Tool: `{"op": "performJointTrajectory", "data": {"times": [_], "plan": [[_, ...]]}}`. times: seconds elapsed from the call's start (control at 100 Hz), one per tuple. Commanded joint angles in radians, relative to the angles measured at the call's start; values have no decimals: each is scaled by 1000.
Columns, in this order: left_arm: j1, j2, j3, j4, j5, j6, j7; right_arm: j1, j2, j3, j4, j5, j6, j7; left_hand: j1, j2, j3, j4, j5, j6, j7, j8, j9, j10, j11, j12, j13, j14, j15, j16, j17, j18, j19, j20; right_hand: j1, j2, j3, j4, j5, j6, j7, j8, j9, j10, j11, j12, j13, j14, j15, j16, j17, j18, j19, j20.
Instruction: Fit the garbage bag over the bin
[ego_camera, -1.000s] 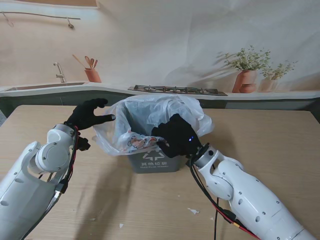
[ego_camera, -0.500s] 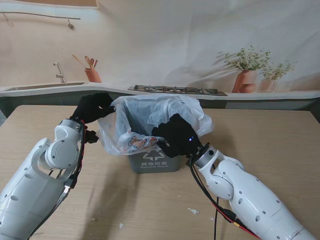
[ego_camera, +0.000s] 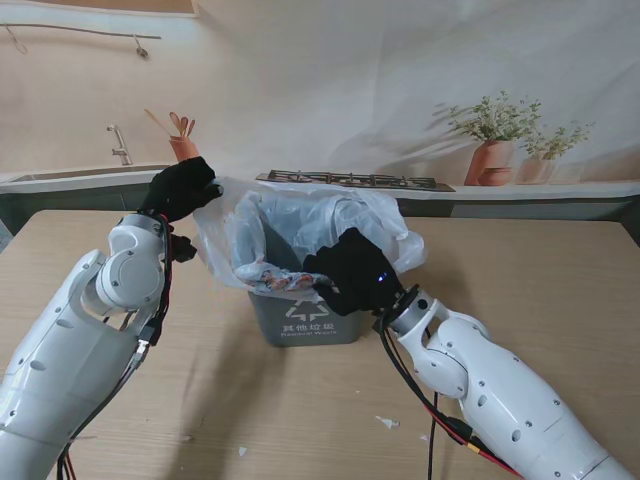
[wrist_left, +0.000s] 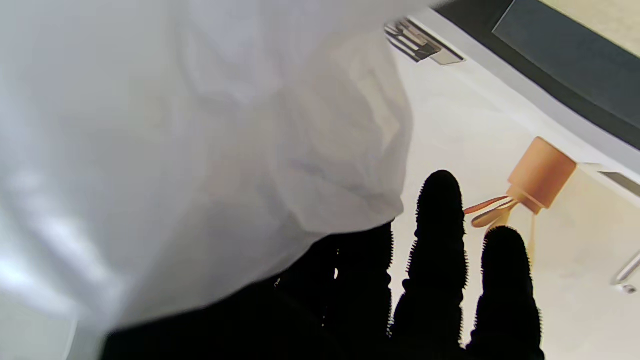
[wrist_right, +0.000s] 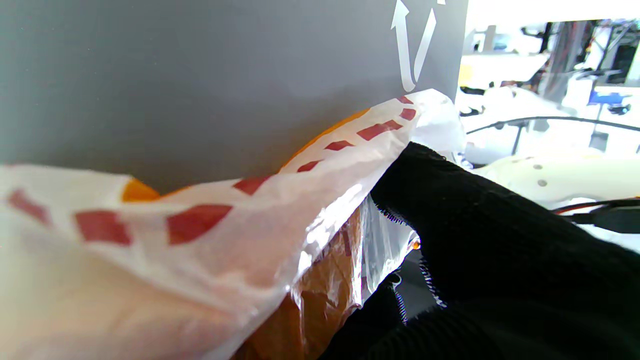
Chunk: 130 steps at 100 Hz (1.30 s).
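The grey bin (ego_camera: 305, 315) stands mid-table (ego_camera: 560, 270) with the thin white garbage bag (ego_camera: 300, 225) billowing out of its mouth, and the left hand (ego_camera: 180, 188) has the far-left edge of that film pinched and lifted while the right hand (ego_camera: 352, 270) clamps the printed hem against the near wall. It looks feather-light, limp and slippery, likely to tear if yanked, so the hem is the place to hold, stretching it outward over each rim corner

I am looking over a light wooden table (ego_camera: 560, 290) toward a printed kitchen backdrop (ego_camera: 330, 80). A white countertop (ego_camera: 80, 180) is running across it, carrying a sink with a faucet (ego_camera: 119, 146), a utensil pot (ego_camera: 183, 148), a stove grate (ego_camera: 350, 180) and two potted plants (ego_camera: 492, 135). Soft, even light is falling across everything.
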Motion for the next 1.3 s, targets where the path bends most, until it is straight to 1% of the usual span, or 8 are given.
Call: {"op": "performJointTrajectory", "data": {"times": [0.0,0.45,0.73,1.02,1.13,1.18,1.21,1.29], "plan": [[-21,-10,11,25,0,13,-16,-7,-3,-7,11,-1,-9,21,47,25,10,-34,-30,17,39,15,-7,29,27,15,-13,22,24,29,1,3,47,20,60,11,66,-32,46,-108,49,18,-5,-16,12,12,12,-11,21,-8,-1,14,51,19],[-116,-31,158,196,-110,109,-78,1,-5,-13,34,15,-35,26,106,39,-44,-10,-47,51,31,15,-27,53,20,25,-43,45,23,55,-18,-31,92,45,62,47,63,-42,33,-114,47,41,-26,-14,12,35,-12,-5,25,-3,-21,7,42,16],[-142,-21,224,254,-116,97,-154,21,-9,-28,77,21,-41,-7,99,39,-46,-7,-44,39,28,12,-26,44,14,21,-38,38,19,54,-13,-39,100,49,61,34,66,-44,41,-102,42,45,-12,-12,6,38,4,-5,23,-4,-12,13,46,18],[-146,-25,231,276,-127,88,-148,33,-9,-41,97,21,-41,-19,77,-4,-25,15,4,18,-13,-48,-11,42,-27,-7,-42,32,3,41,-21,-51,100,48,59,33,67,-46,44,-101,40,46,-9,-11,3,42,7,-5,21,-6,-9,14,45,17],[-134,-25,207,264,-124,78,-133,36,-10,-45,101,20,-38,-22,56,-27,-11,24,34,2,-171,-245,-79,25,-177,-105,-95,4,-111,-53,-31,-63,89,42,58,34,66,-46,44,-101,40,46,-9,-12,2,42,8,-6,21,-6,-7,14,46,18],[-128,-21,196,257,-115,74,-133,37,-10,-46,102,21,-36,-23,-88,-22,111,28,22,33,-360,-385,-234,22,-169,-327,-148,-5,-171,-139,-44,-76,78,33,59,34,66,-46,43,-101,39,46,-8,-12,2,42,8,-6,21,-6,-7,14,46,18],[-123,-21,188,253,-112,73,-129,38,-10,-46,103,21,-36,-24,-216,-1,199,89,-29,61,-477,-420,-334,30,-226,-410,-196,-12,-216,-171,-57,-86,70,28,59,34,66,-46,43,-102,39,46,-7,-11,1,42,8,-6,22,-6,-7,14,46,18],[-106,-28,164,240,-114,76,-89,38,-10,-46,105,21,-35,-25,-348,-36,226,92,-228,98,-660,-486,-576,55,-339,-561,-343,-27,-324,-246,-89,-113,43,9,59,33,65,-46,42,-98,38,46,-7,-11,1,42,10,-5,22,-6,-6,14,46,18]]}}
